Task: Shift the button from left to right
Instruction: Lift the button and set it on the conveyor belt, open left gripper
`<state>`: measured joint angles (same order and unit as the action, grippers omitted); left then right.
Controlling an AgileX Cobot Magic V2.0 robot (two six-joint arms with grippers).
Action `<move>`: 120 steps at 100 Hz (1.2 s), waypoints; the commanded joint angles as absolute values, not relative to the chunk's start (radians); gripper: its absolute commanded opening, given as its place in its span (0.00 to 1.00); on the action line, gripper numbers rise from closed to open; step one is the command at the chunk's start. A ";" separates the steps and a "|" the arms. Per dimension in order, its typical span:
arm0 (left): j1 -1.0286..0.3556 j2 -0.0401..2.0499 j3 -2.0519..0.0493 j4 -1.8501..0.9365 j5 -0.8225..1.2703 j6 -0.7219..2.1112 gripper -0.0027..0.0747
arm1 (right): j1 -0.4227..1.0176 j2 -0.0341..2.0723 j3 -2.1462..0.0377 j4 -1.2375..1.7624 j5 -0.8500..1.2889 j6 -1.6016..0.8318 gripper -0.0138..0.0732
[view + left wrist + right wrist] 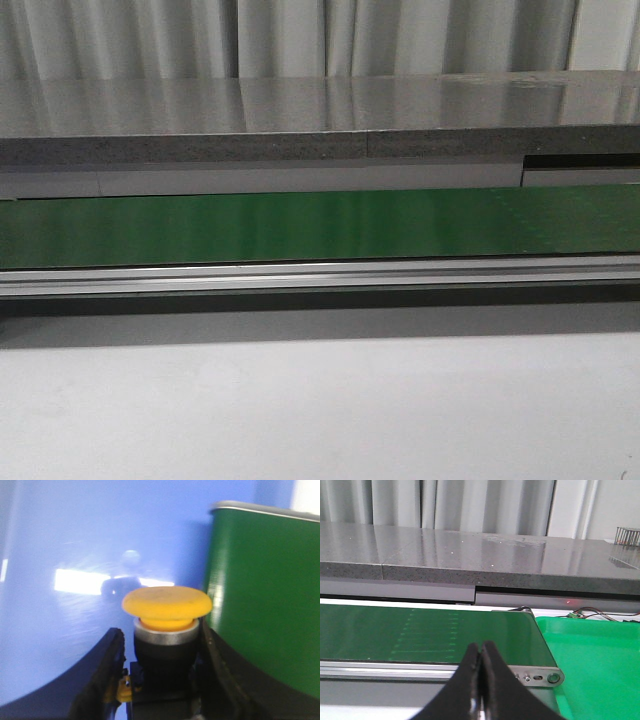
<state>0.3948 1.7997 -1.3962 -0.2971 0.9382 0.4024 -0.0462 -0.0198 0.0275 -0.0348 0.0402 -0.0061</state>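
Note:
The button [167,605] shows only in the left wrist view: a round yellow-orange cap on a silver collar and a boxy black body with a small yellow tab [123,690]. My left gripper [160,645] is shut on its black body, one finger on each side, with the cap standing out past the fingertips [112,645]. Behind it is a blue surface [75,555]. My right gripper [480,647] is shut and empty, in front of the right end of the green conveyor belt [420,630]. Neither gripper nor the button shows in the front view.
The green belt [320,225] runs left to right with an aluminium rail [320,275] along its front and a grey stone ledge [300,110] behind. One belt end [265,595] is beside the held button. A green tray [595,665] lies past the belt's right end.

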 commanded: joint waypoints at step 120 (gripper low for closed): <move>0.178 1.659 -1.418 -0.297 0.925 0.408 0.84 | -0.049 -0.026 0.008 -0.043 -0.048 -0.008 0.03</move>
